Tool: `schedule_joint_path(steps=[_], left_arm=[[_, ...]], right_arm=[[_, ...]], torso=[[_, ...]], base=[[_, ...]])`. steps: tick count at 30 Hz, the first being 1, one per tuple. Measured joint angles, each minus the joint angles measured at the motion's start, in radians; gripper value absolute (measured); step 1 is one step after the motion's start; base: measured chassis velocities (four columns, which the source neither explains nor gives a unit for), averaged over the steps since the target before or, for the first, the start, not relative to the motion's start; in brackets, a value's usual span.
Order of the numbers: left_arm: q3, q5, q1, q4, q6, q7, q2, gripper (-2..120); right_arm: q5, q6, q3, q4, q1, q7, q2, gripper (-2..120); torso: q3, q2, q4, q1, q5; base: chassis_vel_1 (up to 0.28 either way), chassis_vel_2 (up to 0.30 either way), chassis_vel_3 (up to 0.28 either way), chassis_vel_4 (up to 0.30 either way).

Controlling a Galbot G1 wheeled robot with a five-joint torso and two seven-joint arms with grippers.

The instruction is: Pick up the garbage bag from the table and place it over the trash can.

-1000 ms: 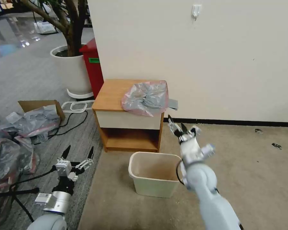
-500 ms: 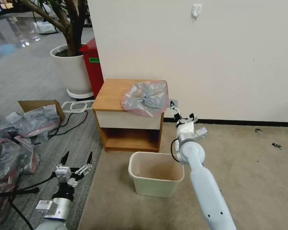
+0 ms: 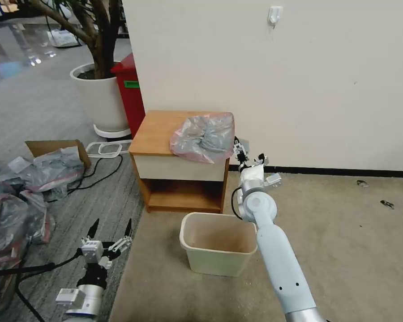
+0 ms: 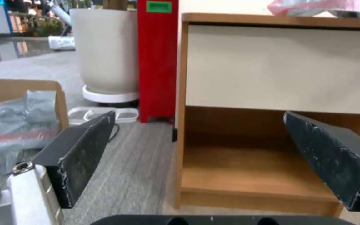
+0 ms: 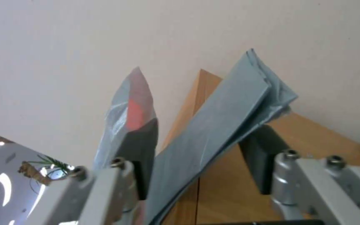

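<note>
The garbage bag (image 3: pixel 203 136) is seen crumpled on the counter (image 3: pixel 159 132), at its right end, so nothing has been lifted yet. The right end effector (image 3: pixel 240 150) is placed at the counter's right edge, its fingers parted around a grey flap (apparently a fold of the bag). The left end effector (image 3: pixel 111 226) is parked low, spread wide. The trash can (image 3: pixel 217 243) stands unlined on the floor.
</note>
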Motion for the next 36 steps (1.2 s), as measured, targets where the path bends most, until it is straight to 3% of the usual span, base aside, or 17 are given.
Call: schedule_joint_path(steps=[12,24,28,29,32,36], left_arm=[[0.000,0.008,-0.010,0.005,-0.006,0.001,0.001,100],[-0.008,0.019,-0.011,-0.007,-0.021,-0.002,0.006,100],[-0.010,0.020,-0.003,-0.026,-0.028,-0.005,0.001,100],[-0.010,0.020,-0.003,-0.026,-0.028,-0.005,0.001,100],[-0.010,0.025,-0.002,-0.038,-0.029,-0.026,0.014,100],[-0.012,0.026,-0.002,-0.049,-0.027,-0.034,0.021,100]], right_arm=[[-0.022,0.017,-0.002,0.010,-0.006,-0.009,0.006,0],[-0.020,0.026,-0.029,0.084,-0.048,0.015,-0.028,0],[-0.020,0.046,-0.130,0.243,-0.116,0.183,-0.088,0],[-0.020,0.046,-0.130,0.243,-0.116,0.183,-0.088,0],[-0.050,-0.018,-0.207,0.372,-0.180,0.332,-0.130,0],[-0.095,-0.042,-0.264,0.451,-0.240,0.421,-0.159,0]], torso=[[0.000,0.000,0.0001,0.000,0.0000],[0.000,0.000,0.0000,0.000,0.0002],[0.000,0.000,0.0000,0.000,0.0002],[0.000,0.000,0.0000,0.000,0.0002],[0.000,0.000,0.0001,0.000,0.0000],[0.000,0.000,0.0000,0.000,-0.0001]], base=[[0.000,0.000,0.000,0.000],[0.000,0.000,0.000,0.000],[0.000,0.000,0.000,0.000],[0.000,0.000,0.000,0.000],[0.000,0.000,0.000,0.000],[0.000,0.000,0.000,0.000]])
